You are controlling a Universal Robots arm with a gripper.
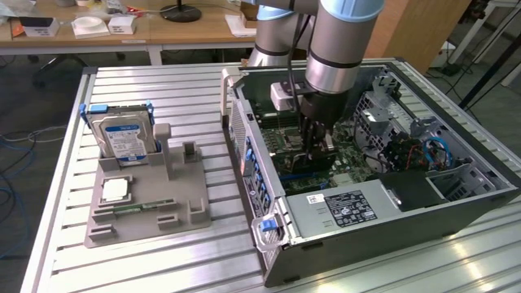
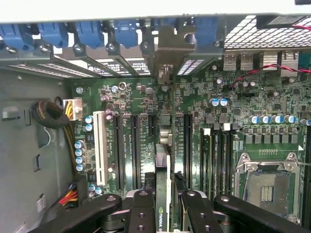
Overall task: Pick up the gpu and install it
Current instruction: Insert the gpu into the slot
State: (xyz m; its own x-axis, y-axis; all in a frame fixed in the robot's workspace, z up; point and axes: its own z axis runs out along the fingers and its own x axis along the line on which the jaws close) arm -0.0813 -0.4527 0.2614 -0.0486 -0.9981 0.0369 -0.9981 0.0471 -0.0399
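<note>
Gripper (image 2: 167, 206) inside the open computer case (image 1: 456, 201), jaws closed narrowly on the gpu (image 2: 164, 175), which is held edge-on close over the motherboard (image 2: 121, 97) slots; a clean insertion likely requires keeping the card upright, parallel to its slot, with the bracket at the rear opening.

Bright, even room light over an open computer case (image 1: 391, 210).
Glare streaks the slatted metal table (image 1: 187, 259) beside the case. Inside it the motherboard (image 2: 204, 121) lies dimmer, in shadow, and the case's rim burns out white in the wrist view.
</note>
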